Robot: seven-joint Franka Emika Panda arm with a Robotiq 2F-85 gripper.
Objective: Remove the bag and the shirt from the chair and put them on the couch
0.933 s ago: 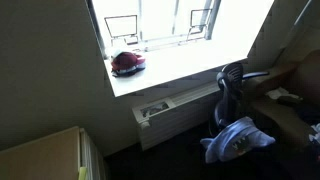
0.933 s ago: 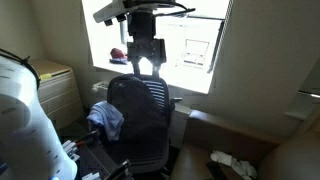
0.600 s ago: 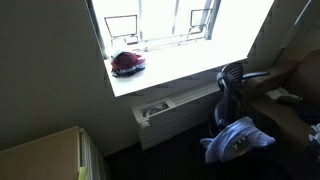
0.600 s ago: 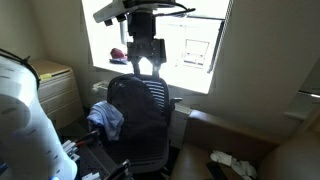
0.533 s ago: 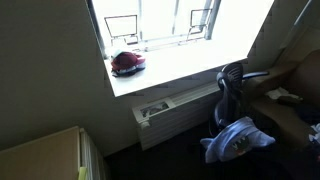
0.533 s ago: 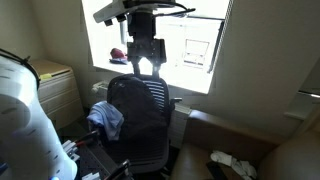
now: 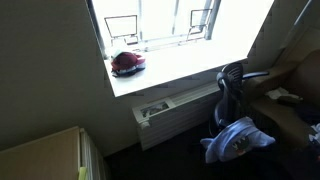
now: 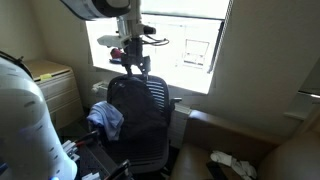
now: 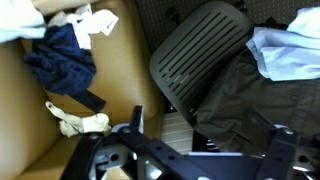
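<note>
Nearest in an exterior view, a white rounded bulk [image 8: 20,120] fills the corner in front of the chair [image 8: 140,112]. This black mesh-backed office chair stands on a dark floor [image 7: 120,165] in a dim room with a sloping wall.

Over the chair's armrest hangs the light blue shirt [image 8: 105,118], crumpled. The wrist view shows it partly on a dark olive bag [image 9: 265,105] that spreads over the seat below the backrest. Nothing holds either one. From that exterior camera, the backrest stands behind the seat and leaves it in view.

The gripper [image 8: 133,66] hangs just above the top edge of the chair's backrest, not touching it. In the wrist view its black fingers [image 9: 137,118] stand well apart with nothing between them.

Beside the chair is the tan couch [image 9: 130,70], which carries a dark blue garment [image 9: 60,55] and a white cloth [image 9: 85,123]. A pale wooden cabinet [image 8: 55,85] stands on the chair's opposite side.

Behind the chair a white heater [image 7: 175,105] runs under the bright window [image 7: 160,20]. On the sill [image 7: 170,78], well away from the chair, sits a red object [image 7: 127,63] that is too small to identify.
</note>
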